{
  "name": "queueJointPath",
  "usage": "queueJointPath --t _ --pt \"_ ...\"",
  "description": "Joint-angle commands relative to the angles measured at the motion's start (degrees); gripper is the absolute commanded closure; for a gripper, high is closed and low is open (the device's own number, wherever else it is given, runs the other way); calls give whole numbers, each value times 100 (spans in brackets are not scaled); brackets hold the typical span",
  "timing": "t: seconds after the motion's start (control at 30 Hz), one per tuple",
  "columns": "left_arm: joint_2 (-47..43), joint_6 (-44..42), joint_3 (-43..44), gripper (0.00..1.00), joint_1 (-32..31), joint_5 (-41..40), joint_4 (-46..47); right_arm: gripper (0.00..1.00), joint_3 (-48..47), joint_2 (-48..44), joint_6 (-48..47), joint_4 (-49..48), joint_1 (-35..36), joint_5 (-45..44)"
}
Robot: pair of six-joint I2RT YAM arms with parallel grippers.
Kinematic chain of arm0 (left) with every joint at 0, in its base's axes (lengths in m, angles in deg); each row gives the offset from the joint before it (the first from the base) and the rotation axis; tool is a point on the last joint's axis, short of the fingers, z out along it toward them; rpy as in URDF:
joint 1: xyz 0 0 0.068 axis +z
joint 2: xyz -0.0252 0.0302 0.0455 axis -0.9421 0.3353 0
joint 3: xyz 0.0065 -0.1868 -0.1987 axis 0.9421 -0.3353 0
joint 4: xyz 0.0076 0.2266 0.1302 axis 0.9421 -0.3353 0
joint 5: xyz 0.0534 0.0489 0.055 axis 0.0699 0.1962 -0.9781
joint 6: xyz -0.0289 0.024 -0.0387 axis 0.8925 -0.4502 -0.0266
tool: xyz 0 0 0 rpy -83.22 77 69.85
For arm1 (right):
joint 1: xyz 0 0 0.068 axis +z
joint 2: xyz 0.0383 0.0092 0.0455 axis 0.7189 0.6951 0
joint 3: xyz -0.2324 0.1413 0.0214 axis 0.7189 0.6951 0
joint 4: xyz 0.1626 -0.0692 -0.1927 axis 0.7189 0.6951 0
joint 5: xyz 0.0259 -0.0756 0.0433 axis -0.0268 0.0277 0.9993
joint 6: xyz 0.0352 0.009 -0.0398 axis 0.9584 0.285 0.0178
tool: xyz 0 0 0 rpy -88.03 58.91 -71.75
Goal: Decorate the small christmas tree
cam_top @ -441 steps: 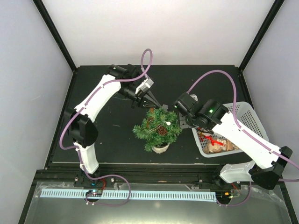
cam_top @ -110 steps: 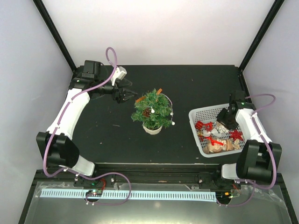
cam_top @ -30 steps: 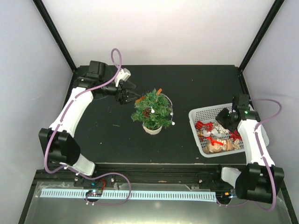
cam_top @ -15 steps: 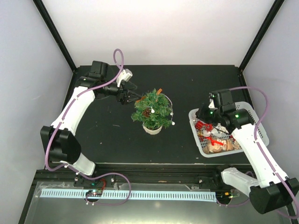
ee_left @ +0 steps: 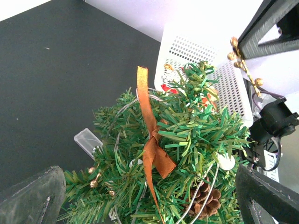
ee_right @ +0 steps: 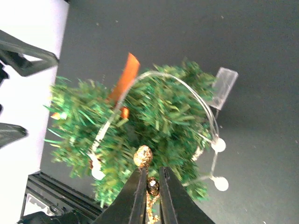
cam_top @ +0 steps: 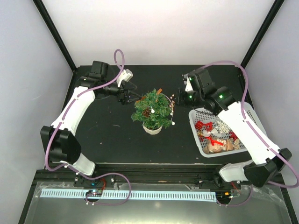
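The small christmas tree [cam_top: 154,110] stands in its white pot [cam_top: 153,128] mid-table, carrying an orange ribbon bow [ee_left: 152,144], a pine cone [ee_left: 203,198] and a wire of white light balls [ee_right: 217,144]. My right gripper [cam_top: 177,98] hovers at the tree's upper right, shut on a gold bead sprig [ee_right: 144,156] whose top bead pokes out past the fingertips [ee_right: 138,186]. In the left wrist view that sprig [ee_left: 243,65] hangs from the right fingers at top right. My left gripper [cam_top: 135,98] is wide open just left of the tree, touching nothing.
A white basket [cam_top: 247,116] with red, white and brown ornaments sits at the table's right side. A clear plastic battery box [ee_right: 223,86] lies by the tree's base. Black frame posts stand at the back corners.
My right arm has risen out of the basket and swung left to the tree's upper right, carrying the gold sprig. The left arm has moved left and opened.
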Motion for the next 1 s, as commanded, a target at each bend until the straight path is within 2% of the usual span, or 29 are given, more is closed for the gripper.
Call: queueJointPath --t 0.0,0.27,0.57,0.97 --pt "-13 -81 81 1 -24 -38 6 88 -609 359 -205 111 56 170" --pt "-49 -139 16 1 -18 -98 0 88 -1153 989 -437 337 316 445" --pt "-20 -170 -37 1 -24 -126 20 88 -1102 928 -980 620 607 499" --pt "27 -164 -53 1 -20 -124 30 87 -1269 1120 -1024 569 636 492"
